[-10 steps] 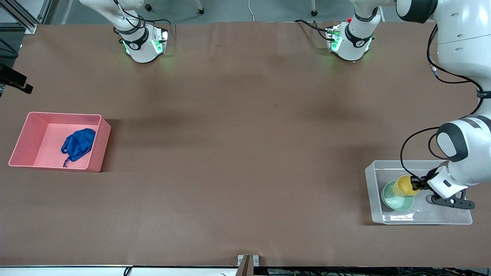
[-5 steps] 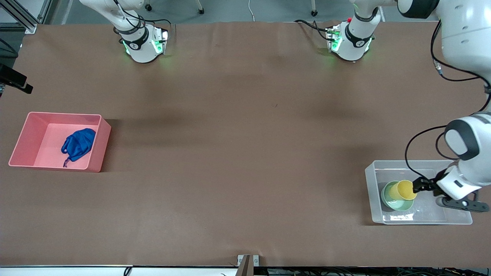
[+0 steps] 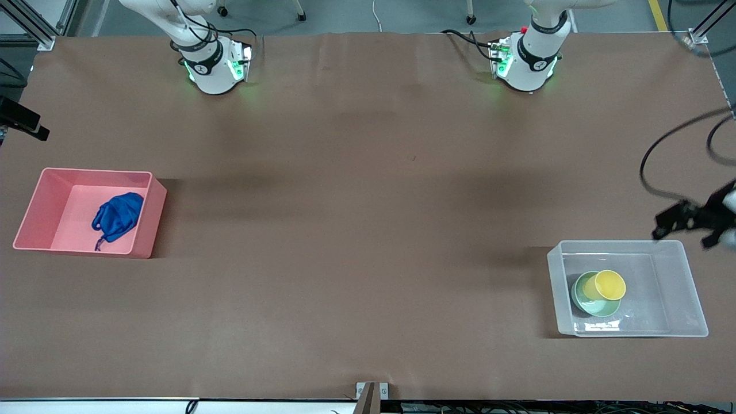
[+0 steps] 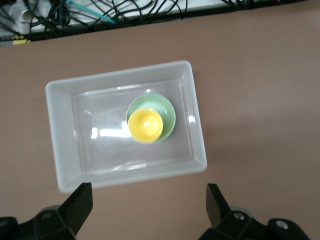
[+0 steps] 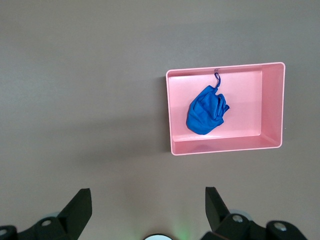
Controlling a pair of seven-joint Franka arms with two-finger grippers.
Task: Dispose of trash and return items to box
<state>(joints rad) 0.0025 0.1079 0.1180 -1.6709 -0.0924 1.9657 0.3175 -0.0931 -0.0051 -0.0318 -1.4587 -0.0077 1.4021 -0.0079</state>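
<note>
At lower right of the front frame, the clear box [image 3: 684, 287] rests on the counter [image 3: 368, 201]. Inside it, the yellow cup [image 3: 610, 284] sits tilted in the mint bowl [image 3: 587, 300]. The left claw [image 3: 670, 221] hangs above the box's edge at the frame's right margin, fingers [image 4: 80, 205] spread and empty. At left, the blue trash [image 3: 118, 215] lies in the pink bin [image 3: 146, 221]. The right claw [image 5: 147, 212], spread and empty, waits high over the counter.
</note>
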